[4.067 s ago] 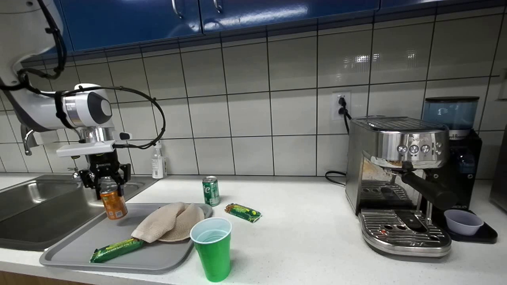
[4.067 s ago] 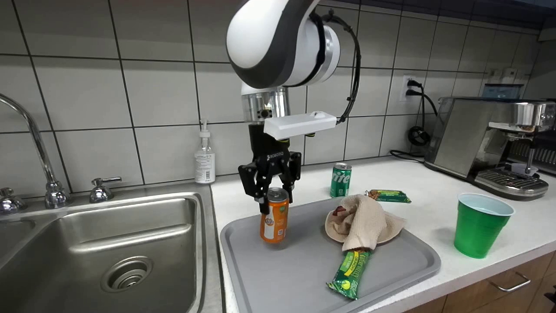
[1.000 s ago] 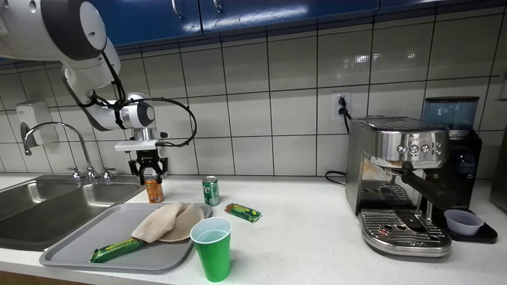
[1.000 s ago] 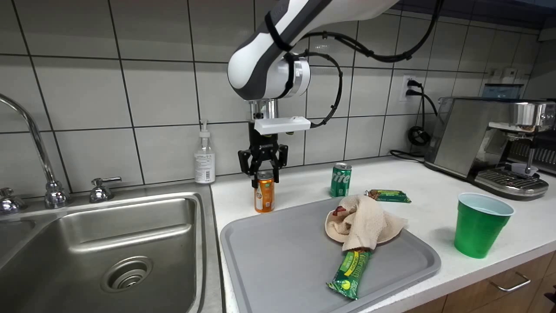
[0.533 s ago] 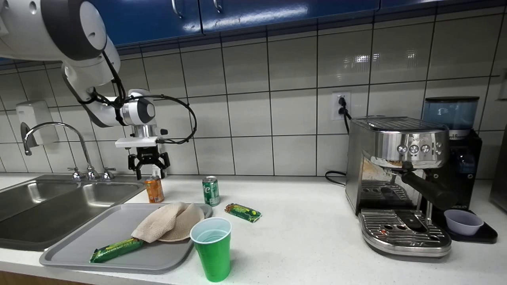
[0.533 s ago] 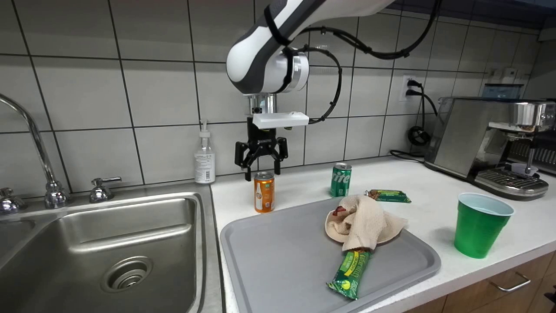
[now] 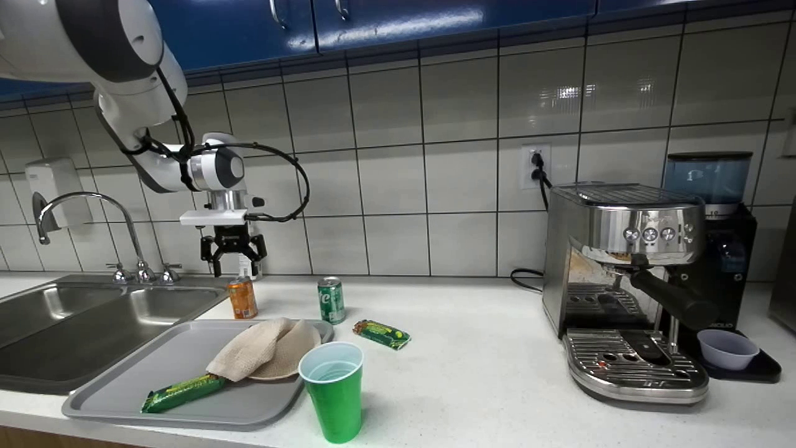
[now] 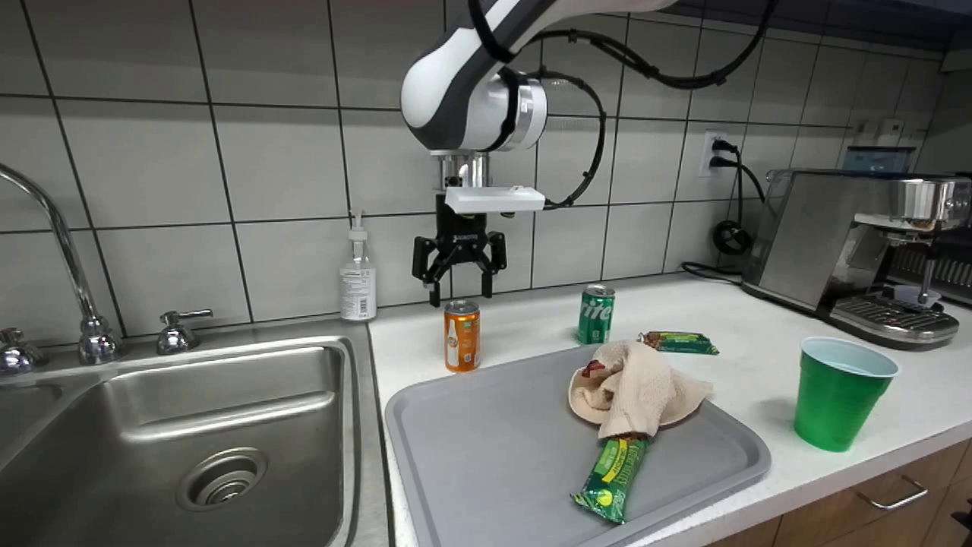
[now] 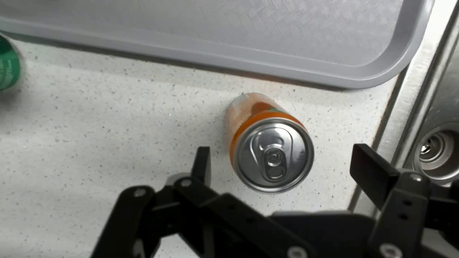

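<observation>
An orange can (image 7: 242,300) stands upright on the white counter, just behind the grey tray (image 7: 180,348) and beside the sink; it also shows in an exterior view (image 8: 462,339). My gripper (image 8: 461,296) is open and empty, a little above the can's top and apart from it. In the wrist view the can's silver lid (image 9: 274,156) lies between the two spread fingertips. A green can (image 7: 331,302) stands upright beyond the tray's back corner; its edge shows in the wrist view (image 9: 8,66). On the tray lie a beige cloth (image 8: 638,387) over a plate and a green-wrapped bar (image 8: 613,479).
A second wrapped bar (image 7: 381,334) lies on the counter near the green can. A green cup (image 7: 336,398) stands at the tray's front corner. The steel sink (image 8: 353,425) borders the tray. A soap bottle (image 8: 357,277) stands by the wall. A coffee machine (image 7: 622,249) stands farther along.
Earlier my gripper held the orange can above the tray. It moved to the counter behind the tray, let go there, and the gripper opened and rose. The can now stands still.
</observation>
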Action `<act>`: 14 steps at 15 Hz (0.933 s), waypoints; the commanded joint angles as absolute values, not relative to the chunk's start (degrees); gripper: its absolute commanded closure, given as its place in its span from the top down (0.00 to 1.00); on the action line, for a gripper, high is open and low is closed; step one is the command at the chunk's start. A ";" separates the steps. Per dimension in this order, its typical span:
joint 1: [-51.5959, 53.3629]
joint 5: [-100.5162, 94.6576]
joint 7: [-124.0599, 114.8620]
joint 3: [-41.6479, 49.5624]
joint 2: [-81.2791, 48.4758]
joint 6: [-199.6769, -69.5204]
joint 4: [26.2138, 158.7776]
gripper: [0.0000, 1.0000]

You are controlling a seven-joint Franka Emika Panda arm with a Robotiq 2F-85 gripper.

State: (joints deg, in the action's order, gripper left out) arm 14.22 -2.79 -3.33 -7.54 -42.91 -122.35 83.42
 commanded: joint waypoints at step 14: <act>9.31 0.64 -2.59 -7.10 -24.22 -129.74 110.84 1.00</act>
